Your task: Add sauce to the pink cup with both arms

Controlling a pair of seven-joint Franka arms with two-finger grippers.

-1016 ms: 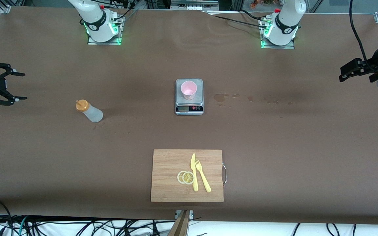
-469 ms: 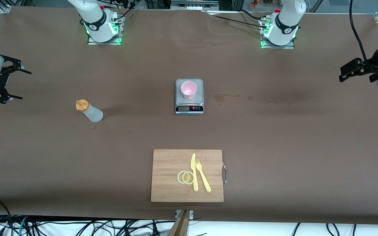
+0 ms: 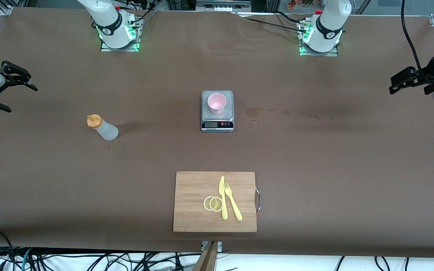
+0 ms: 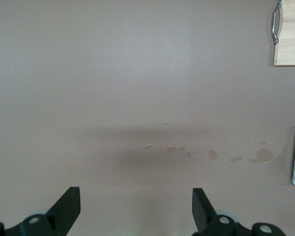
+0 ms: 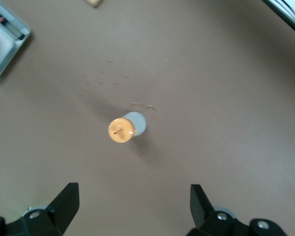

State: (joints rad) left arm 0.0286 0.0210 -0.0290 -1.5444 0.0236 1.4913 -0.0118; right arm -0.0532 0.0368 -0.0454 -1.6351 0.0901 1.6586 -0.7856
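Observation:
The sauce bottle [image 3: 102, 128], translucent with an orange cap, stands on the brown table toward the right arm's end; the right wrist view shows it from above [image 5: 128, 127]. The pink cup [image 3: 216, 103] stands upright on a small silver scale [image 3: 217, 124] at the table's middle. My right gripper [image 3: 22, 99] hovers open and empty over the table's edge at the right arm's end, apart from the bottle, with its fingers spread wide [image 5: 134, 187]. My left gripper [image 3: 391, 86] waits open and empty over the left arm's end of the table [image 4: 135, 191].
A wooden cutting board [image 3: 194, 195] with lemon slices, a yellow knife and a yellow fork lies near the front camera's edge. Dried spill stains [image 3: 254, 111] mark the table beside the scale, toward the left arm's end. The scale's corner shows in the right wrist view [image 5: 7, 42].
My right gripper has turned and tilted over the table's edge, its fingers now pointing more toward the bottle. The left arm, bottle and cup have not moved.

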